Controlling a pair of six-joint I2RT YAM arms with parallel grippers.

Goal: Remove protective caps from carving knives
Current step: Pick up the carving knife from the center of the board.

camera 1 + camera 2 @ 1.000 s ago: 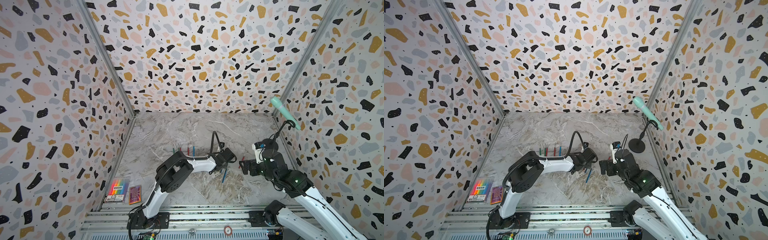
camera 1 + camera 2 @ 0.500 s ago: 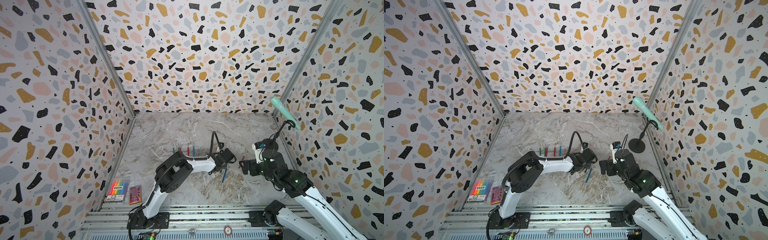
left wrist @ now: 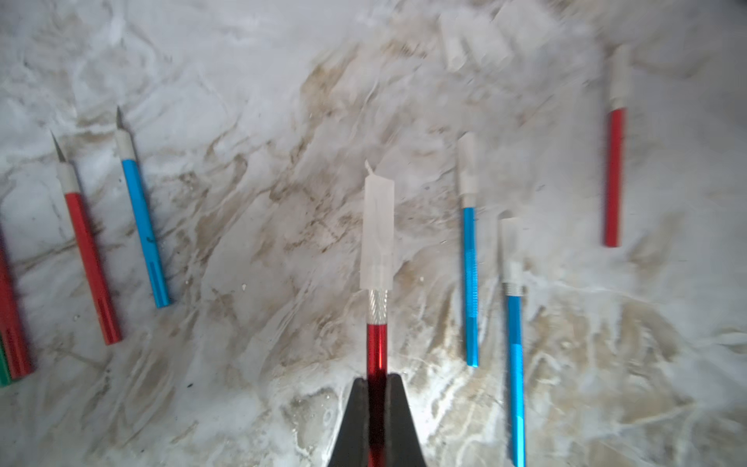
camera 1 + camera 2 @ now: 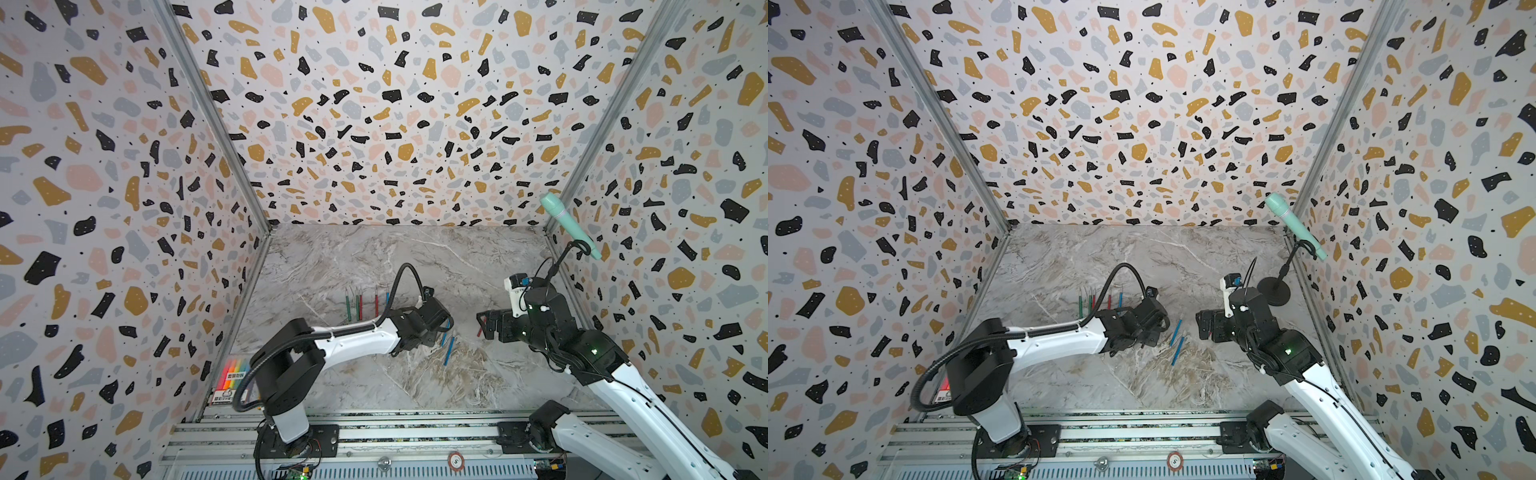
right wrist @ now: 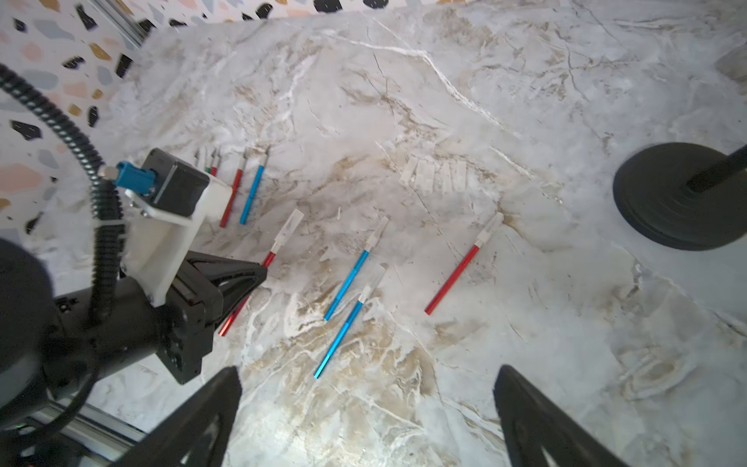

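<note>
My left gripper [image 3: 377,380] is shut on the shaft of a red carving knife [image 3: 377,347] whose white translucent cap [image 3: 378,230] still covers the blade. It sits low over the marble floor [image 4: 440,328]. Beside it lie two blue capped knives [image 3: 469,283] [image 3: 515,364] and a red capped knife [image 3: 614,174]. On the other side is a row of bare-bladed knives, among them a red one [image 3: 89,258] and a blue one [image 3: 143,226]. My right gripper [image 5: 366,404] hangs open above the floor, facing the left gripper [image 4: 484,326], with nothing between its fingers.
Several loose white caps [image 5: 436,176] lie together on the marble. The black round base [image 5: 683,194] of the stand with the mint-green microphone [image 4: 569,226] is at the far right. A rainbow pen pack [image 4: 235,374] lies at the front left. Terrazzo walls enclose three sides.
The left jaws have drawn fully shut on the red knife. The left arm has risen and moved aside; the right arm stays nearly where it was.
</note>
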